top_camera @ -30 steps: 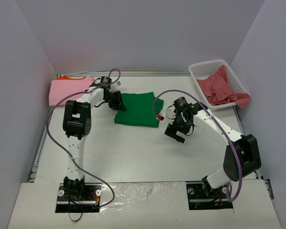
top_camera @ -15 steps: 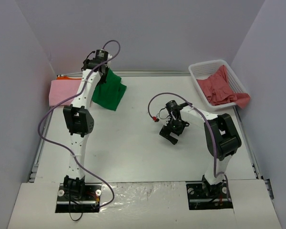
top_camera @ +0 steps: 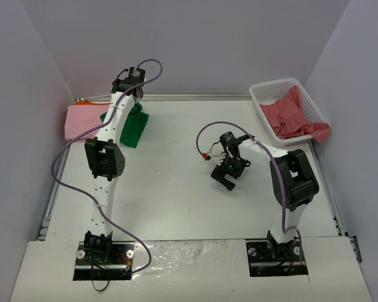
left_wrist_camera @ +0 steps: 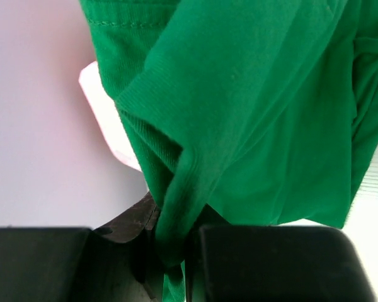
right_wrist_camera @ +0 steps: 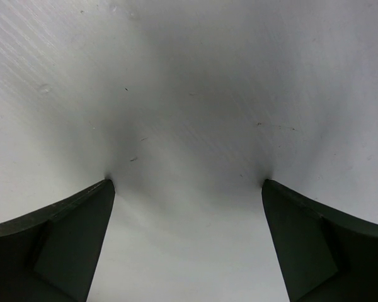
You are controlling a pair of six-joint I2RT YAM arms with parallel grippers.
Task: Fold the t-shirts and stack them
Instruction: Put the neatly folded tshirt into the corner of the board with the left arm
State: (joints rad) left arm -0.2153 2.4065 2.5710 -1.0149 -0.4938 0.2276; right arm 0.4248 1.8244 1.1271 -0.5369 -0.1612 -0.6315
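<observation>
My left claw [top_camera: 134, 102] is pinched tight on a fold of the bright green t-shirt [top_camera: 135, 128], up at the far left of the bench [top_camera: 176, 201]. In my left wrist view the cloth is bunched into the narrow gap between my 2 fingers [left_wrist_camera: 264, 264], and the rest of the shirt [left_wrist_camera: 252, 113] spreads away from the claw [left_wrist_camera: 176, 255] in loose folds. From above, the green shirt hangs from the claw as a narrow, crumpled strip. I cannot tell whether its lower edge touches the bench.

Just left of the green shirt, the light pink t-shirt [top_camera: 85, 119] lies folded flat by the left wall. A thin strip of the orange t-shirt [top_camera: 88, 102] shows along its far edge.

My right claw [top_camera: 225, 179] sits near the middle of the bench, well apart from every shirt. Its jaws are spread wide with nothing between them. My right wrist view shows the claw [right_wrist_camera: 186, 184] over bare bench, with both fingertips [right_wrist_camera: 82, 233] low above the surface. I cannot tell whether they touch it.

At the far right corner, the coral red t-shirt [top_camera: 293, 116] lies crumpled in the white basket [top_camera: 259, 94]. 1 end spills over the basket's near right rim.
</observation>
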